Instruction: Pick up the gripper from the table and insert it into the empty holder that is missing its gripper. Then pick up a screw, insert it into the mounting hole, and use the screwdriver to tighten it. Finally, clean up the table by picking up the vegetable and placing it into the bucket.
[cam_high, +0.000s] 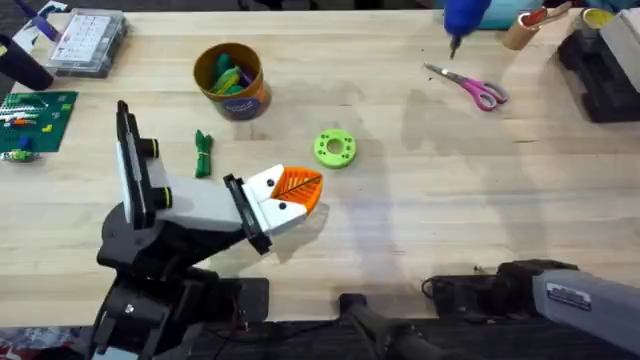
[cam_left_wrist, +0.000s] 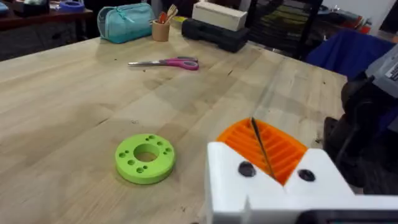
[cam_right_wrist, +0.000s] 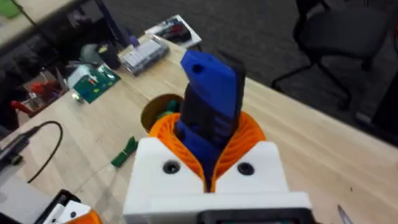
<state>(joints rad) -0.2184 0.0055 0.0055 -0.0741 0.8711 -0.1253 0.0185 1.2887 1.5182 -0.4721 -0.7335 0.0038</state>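
My left gripper (cam_high: 303, 186) (cam_left_wrist: 261, 148), white with orange ribbed pads, lies low over the table's middle, shut with nothing seen in it. High above the table, my right gripper (cam_right_wrist: 208, 127) is shut on the blue screwdriver (cam_right_wrist: 211, 81), which stands up between its pads. The dark green vegetable (cam_high: 203, 155) (cam_right_wrist: 124, 152) lies on the wood left of my left gripper. Behind it stands the orange bucket (cam_high: 252, 100) (cam_right_wrist: 151, 111) with coloured pieces inside. The task's loose gripper, the holder and the screw are out of view.
A lime-green ring (cam_high: 335, 148) (cam_left_wrist: 145, 158) lies just beyond my left gripper. Pink-handled scissors (cam_high: 475, 90) (cam_left_wrist: 168, 62) lie far right. A clear compartment box (cam_high: 90, 40) and a green board (cam_high: 40, 112) sit far left. A black case (cam_high: 600, 60) is at the far right corner.
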